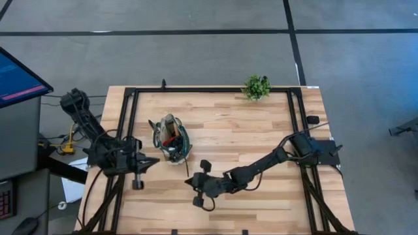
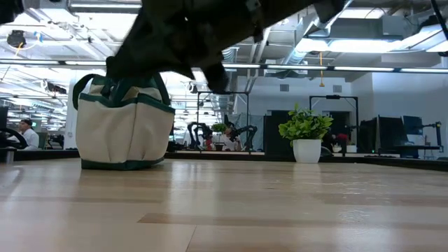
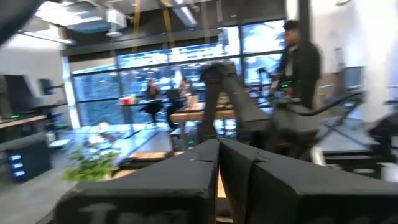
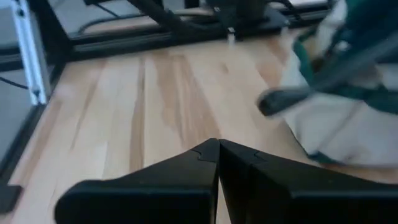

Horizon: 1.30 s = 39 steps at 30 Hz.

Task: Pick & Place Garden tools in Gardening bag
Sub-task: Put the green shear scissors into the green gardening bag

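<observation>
Setting: open workshop hall, ceiling strip lights, desks and a seated person (image 2: 28,131) in the background. Surface: pale wooden worktop (image 1: 261,130) in a black frame.

Item 1: small tan canvas gardening bag (image 1: 171,138) with dark green trim, standing near the worktop's left edge. The high view alone shows its contents: wooden-handled and red-and-black garden tools (image 1: 172,138), individual pieces hard to separate.

Item 2: small green leafy plant in a white pot (image 2: 306,135), far edge.

Item 3: right gripper (image 4: 219,149), near the front edge, fingers together, nothing held.

Item 4: left gripper (image 3: 219,149), left edge, fingers together, empty.
</observation>
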Tool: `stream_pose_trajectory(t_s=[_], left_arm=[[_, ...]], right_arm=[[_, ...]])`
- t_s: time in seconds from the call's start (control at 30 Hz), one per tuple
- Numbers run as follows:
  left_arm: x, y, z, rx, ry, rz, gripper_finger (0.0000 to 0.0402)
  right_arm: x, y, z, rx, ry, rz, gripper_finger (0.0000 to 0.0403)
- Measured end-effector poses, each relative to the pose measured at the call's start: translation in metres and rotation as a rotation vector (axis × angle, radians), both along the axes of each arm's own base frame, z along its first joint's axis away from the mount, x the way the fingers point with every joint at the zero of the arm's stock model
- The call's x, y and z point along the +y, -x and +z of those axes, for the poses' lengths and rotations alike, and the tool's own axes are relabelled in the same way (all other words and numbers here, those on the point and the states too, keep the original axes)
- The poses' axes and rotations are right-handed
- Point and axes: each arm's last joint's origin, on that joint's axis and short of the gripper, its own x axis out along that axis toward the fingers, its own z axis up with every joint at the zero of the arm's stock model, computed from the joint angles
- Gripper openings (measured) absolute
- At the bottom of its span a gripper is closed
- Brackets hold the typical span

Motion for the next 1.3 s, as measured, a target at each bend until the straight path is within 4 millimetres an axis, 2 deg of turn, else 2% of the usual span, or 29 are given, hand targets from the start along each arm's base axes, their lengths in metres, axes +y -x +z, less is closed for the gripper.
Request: stream_pose_trajectory(t_s=[0.1,0.3,0.37,0.6,0.83,1.07,1.3], left_arm=[[-0.006,0.008,0.001,-0.002,0.003,-0.063,0.0001],[-0.012,0.015,0.0,-0.002,0.003,-0.116,0.0001],[-0.012,0.015,0.0,-0.002,0.004,-0.117,0.0001],[-0.012,0.015,0.0,-0.002,0.006,-0.118,0.0001],[-0.012,0.015,0.0,-0.002,0.006,-0.118,0.0001],[-0.012,0.015,0.0,-0.002,0.005,-0.118,0.0001],[-0.012,0.015,0.0,-0.001,0.004,-0.118,0.0001]], right_arm=[[0.001,0.004,0.005,0.005,0.012,-0.054,0.0],[0.003,0.01,0.012,-0.103,0.16,-0.344,0.0],[0.001,0.009,0.011,-0.107,0.172,-0.375,0.0],[-0.015,-0.003,0.009,-0.074,0.058,-0.209,0.0],[-0.039,-0.014,0.013,-0.101,0.057,-0.243,0.0],[-0.034,-0.018,0.021,-0.146,0.033,-0.123,0.0004],[-0.034,-0.022,0.029,-0.102,0.058,-0.134,0.0059]])
